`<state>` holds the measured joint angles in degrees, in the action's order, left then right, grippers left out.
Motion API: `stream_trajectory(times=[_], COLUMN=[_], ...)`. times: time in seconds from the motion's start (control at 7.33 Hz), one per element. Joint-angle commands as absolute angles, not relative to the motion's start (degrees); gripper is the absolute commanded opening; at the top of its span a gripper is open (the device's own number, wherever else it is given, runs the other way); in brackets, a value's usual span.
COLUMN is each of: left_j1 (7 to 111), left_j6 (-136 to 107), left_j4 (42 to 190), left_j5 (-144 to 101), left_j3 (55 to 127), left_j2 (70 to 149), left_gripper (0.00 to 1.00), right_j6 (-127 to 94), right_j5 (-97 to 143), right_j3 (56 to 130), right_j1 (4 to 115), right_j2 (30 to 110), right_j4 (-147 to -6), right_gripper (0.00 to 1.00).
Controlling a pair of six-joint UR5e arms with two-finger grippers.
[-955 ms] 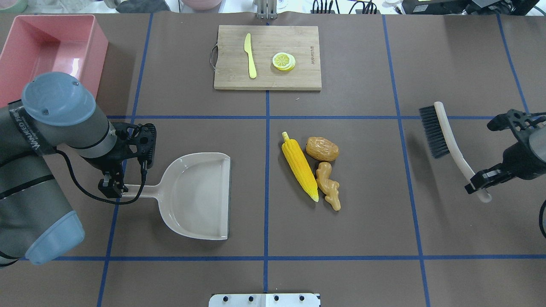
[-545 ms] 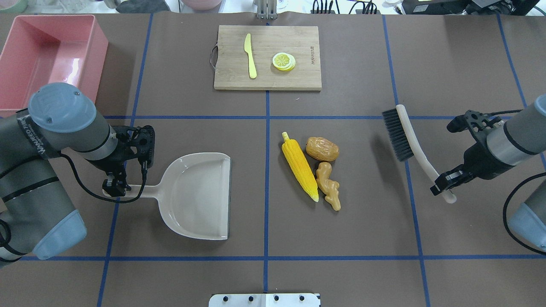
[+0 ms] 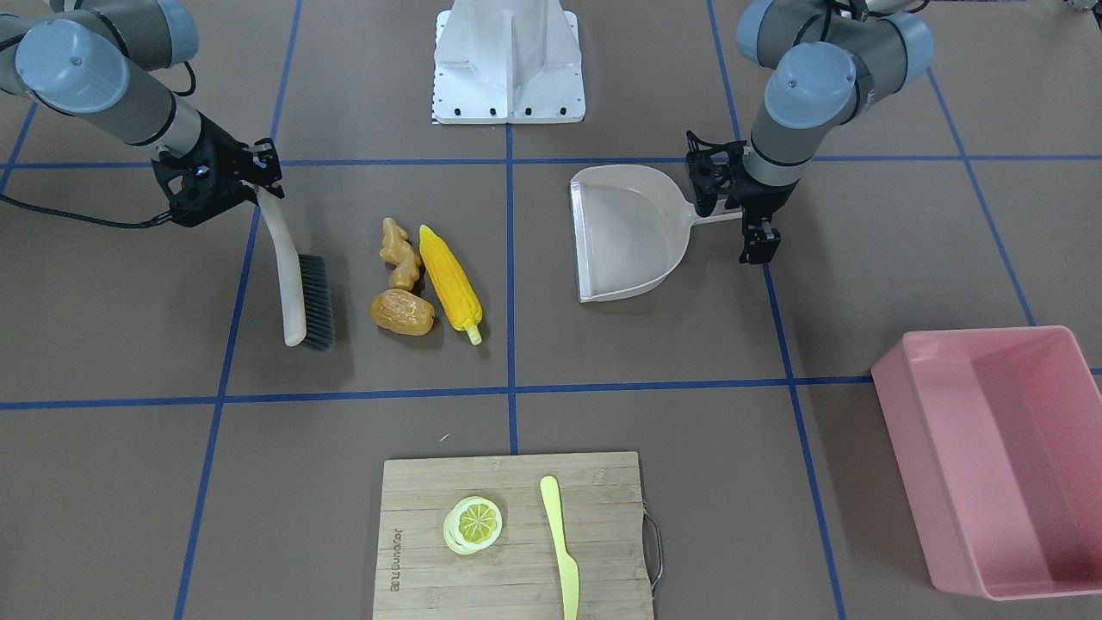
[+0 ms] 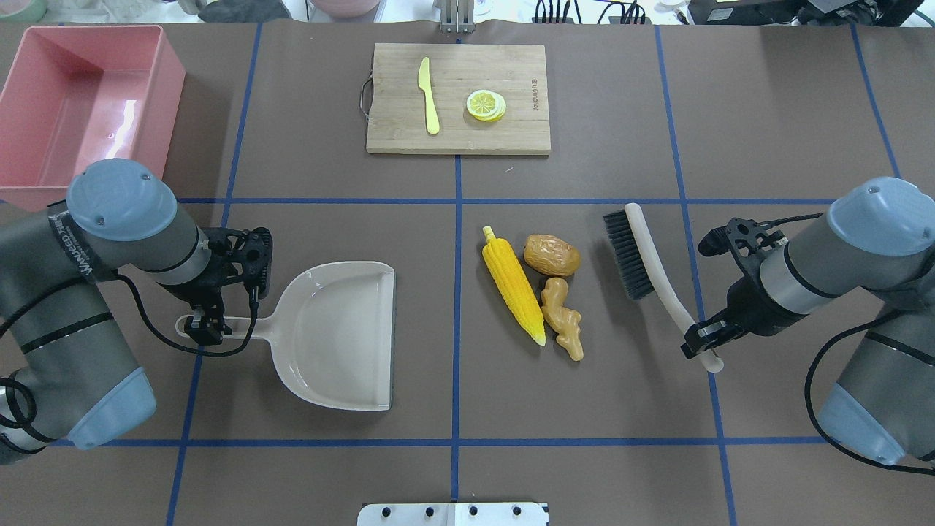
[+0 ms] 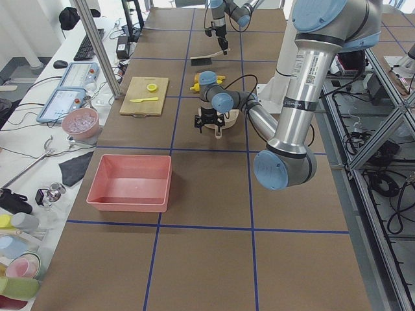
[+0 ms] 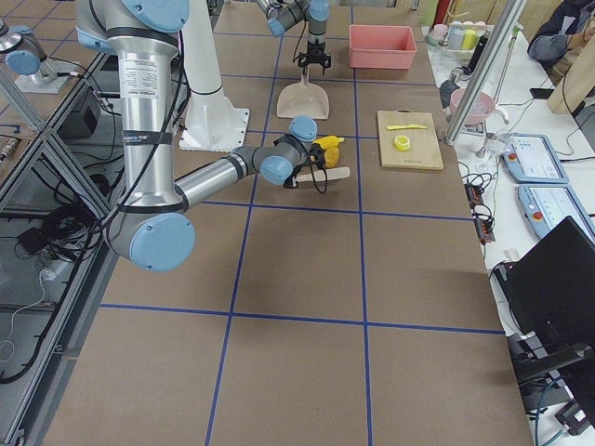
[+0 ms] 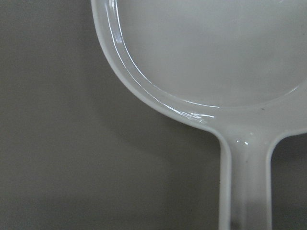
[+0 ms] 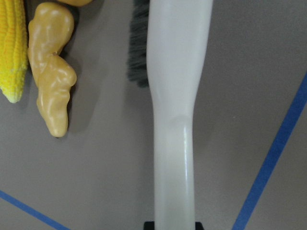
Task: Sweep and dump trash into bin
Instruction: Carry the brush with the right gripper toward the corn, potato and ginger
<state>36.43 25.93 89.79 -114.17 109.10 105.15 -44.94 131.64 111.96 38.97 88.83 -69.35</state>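
Observation:
The trash lies mid-table as a yellow corn cob (image 4: 513,285), a brown potato (image 4: 551,255) and a tan ginger root (image 4: 563,318). Just right of it, my right gripper (image 4: 703,342) is shut on the handle end of a cream brush (image 4: 661,281), with the bristles (image 4: 628,256) facing the trash. The beige dustpan (image 4: 336,336) lies flat to the left, mouth toward the trash. My left gripper (image 4: 207,326) stands open astride its handle (image 7: 245,182), which sits off-centre in the left wrist view. The empty pink bin (image 4: 44,95) stands at the far left corner.
A wooden cutting board (image 4: 511,73) at the far middle carries a pale yellow knife (image 4: 429,95) and a lemon slice (image 4: 486,104). Blue tape lines grid the brown table. The robot's white base plate (image 4: 453,513) sits at the near edge.
My right arm has carried the brush leftward, close to the trash. My left gripper has come down over the dustpan handle. Dustpan and trash have not moved.

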Motion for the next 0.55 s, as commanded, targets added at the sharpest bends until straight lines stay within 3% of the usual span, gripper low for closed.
stream_trajectory(times=[0.0,0.41], left_j1=[35.9,35.9], left_j6=[25.9,26.0], left_j4=[91.7,94.9], left_j5=[-114.2,-114.3], left_j3=[108.6,107.0], left_j2=[103.9,103.4], left_gripper=[0.97,0.97], right_j6=[-50.2,-53.3], right_j5=[131.1,130.3], right_j3=[112.0,110.7], right_j1=[37.6,35.9], right_j2=[87.1,83.5], right_j4=[-69.4,-69.3], right_gripper=[0.0,0.0])
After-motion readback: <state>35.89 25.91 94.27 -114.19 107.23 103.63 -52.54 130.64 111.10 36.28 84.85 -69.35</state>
